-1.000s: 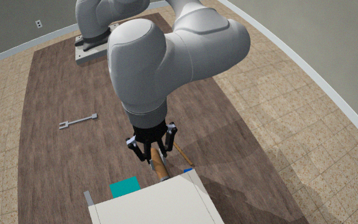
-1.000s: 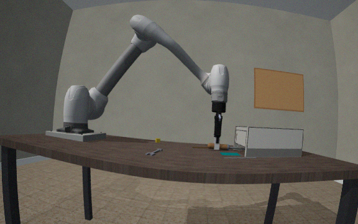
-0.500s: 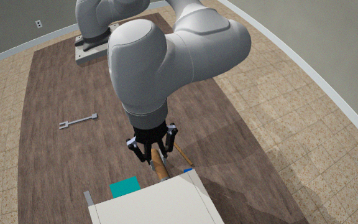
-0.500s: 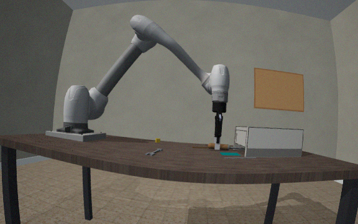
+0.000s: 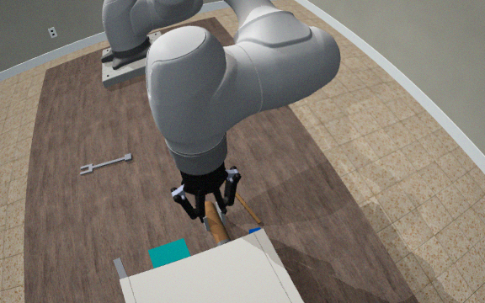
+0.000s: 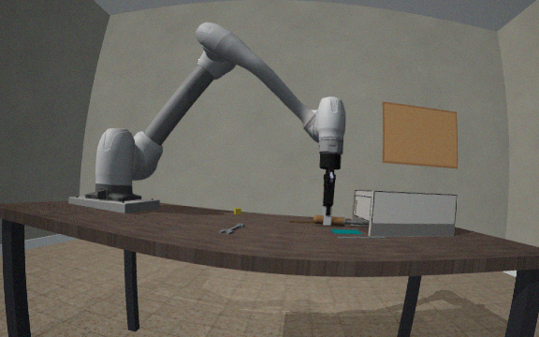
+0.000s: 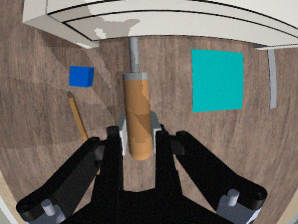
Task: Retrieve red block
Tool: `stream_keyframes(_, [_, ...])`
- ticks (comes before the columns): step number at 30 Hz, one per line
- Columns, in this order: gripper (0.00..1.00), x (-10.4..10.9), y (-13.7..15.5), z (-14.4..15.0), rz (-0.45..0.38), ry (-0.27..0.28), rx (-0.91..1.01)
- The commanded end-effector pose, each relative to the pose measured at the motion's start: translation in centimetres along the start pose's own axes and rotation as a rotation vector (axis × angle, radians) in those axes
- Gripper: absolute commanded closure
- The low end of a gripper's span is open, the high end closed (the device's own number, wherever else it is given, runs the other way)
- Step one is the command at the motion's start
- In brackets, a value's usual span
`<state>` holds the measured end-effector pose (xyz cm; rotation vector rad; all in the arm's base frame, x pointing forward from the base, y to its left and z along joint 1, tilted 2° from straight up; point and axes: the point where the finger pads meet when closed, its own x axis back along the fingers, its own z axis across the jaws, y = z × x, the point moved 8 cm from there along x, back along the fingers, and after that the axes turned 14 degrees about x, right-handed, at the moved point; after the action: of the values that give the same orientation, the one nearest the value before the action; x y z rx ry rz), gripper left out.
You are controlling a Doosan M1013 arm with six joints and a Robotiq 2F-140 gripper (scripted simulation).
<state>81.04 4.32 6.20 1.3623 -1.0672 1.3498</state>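
My gripper point(image 5: 215, 220) point(image 6: 327, 220) point(image 7: 138, 121) points down, shut on the wooden handle of a tool point(image 5: 219, 230) point(image 6: 338, 221) point(image 7: 137, 97) low over the table. The tool's grey shaft point(image 7: 134, 55) runs to the cabinet, and its far end is hidden under the cabinet's front edge. The white cabinet point(image 5: 209, 278) point(image 6: 412, 211) point(image 7: 175, 20) stands in front of the gripper. The teal square point(image 5: 168, 252) point(image 6: 346, 231) point(image 7: 217, 80) lies flat before the cabinet, right of the tool in the wrist view. The red block is not visible in any view.
A blue block point(image 5: 254, 231) point(image 7: 81, 76) and a thin wooden stick point(image 5: 248, 209) point(image 7: 78, 117) lie left of the tool in the wrist view. A grey strip point(image 5: 119, 268) point(image 7: 272, 80) lies beside the teal square. A wrench point(image 5: 108, 162) point(image 6: 233, 228) and a yellow block point(image 6: 238, 212) lie farther back.
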Motion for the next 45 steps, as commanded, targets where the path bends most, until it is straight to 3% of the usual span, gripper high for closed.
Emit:
stream_keyframes(1, [1.00, -0.1, 0.0, 0.0, -0.005, -0.008, -0.003])
stream_keyframes(27, [1.00, -0.1, 0.1, 0.2, -0.005, -0.008, -0.003])
stream_keyframes(45, [1.00, -0.2, 1.0, 3.7, -0.005, -0.008, -0.003])
